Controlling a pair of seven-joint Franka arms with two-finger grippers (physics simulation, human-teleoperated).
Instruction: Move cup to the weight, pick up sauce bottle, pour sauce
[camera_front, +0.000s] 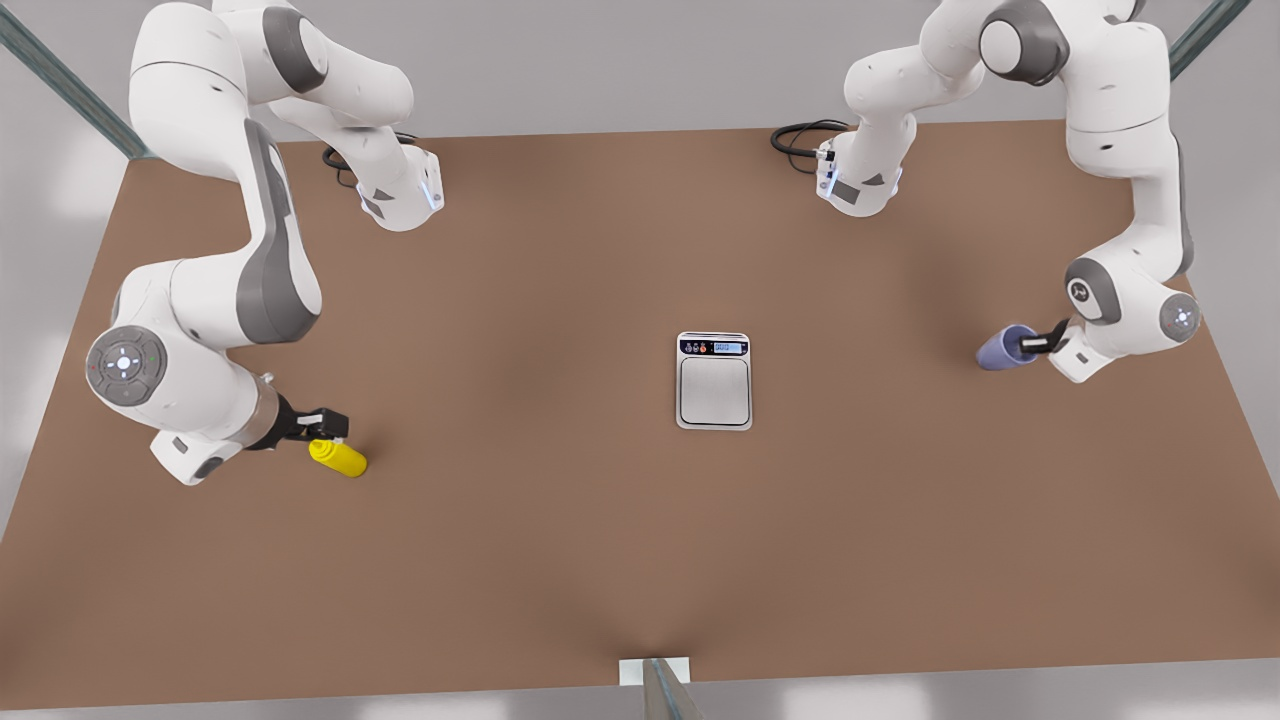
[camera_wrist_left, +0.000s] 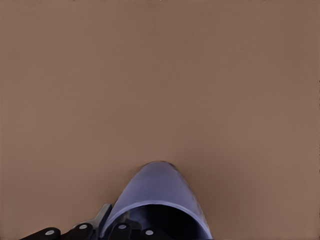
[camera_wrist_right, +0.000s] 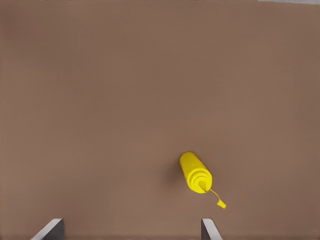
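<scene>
Cup (camera_front: 1003, 349) first, since moving it is the step in hand. In the front view it sits at the tip of the left gripper (camera_front: 1040, 343), on the front view's right side of the brown worktop (camera_front: 560, 540), with one dark finger reaching over its rim and into the dark mouth. The jaws look closed on the cup wall, one finger inside and one outside. The weight (camera_front: 714, 380) lies flat well apart from these jaws, towards the middle of the worktop, with its plate bare. On the front view's left, the right gripper (camera_front: 328, 425) is high above the sauce bottle (camera_front: 338, 457), which stands well below the fingertips.

From the left wrist view, the cup (camera_wrist_left: 159, 200) fills the space right at the jaws, its rim and dark interior against the finger links (camera_wrist_left: 122, 231). A rim pinch like this is thin, so the carry should be slow and level, with the cup lifted clear of the worktop (camera_wrist_left: 160, 75) before it travels, then lowered onto the middle of the plate and released only once it rests flat.

From the right wrist view, the sauce bottle (camera_wrist_right: 195, 173) stands ahead of the jaws and somewhat off their centre line, towards one fingertip (camera_wrist_right: 210, 231), with its nozzle cap hanging aside. These jaws are spread wide with nothing between them. To grip well later, they should centre over the body, not the nozzle, and close below the shoulder.
</scene>
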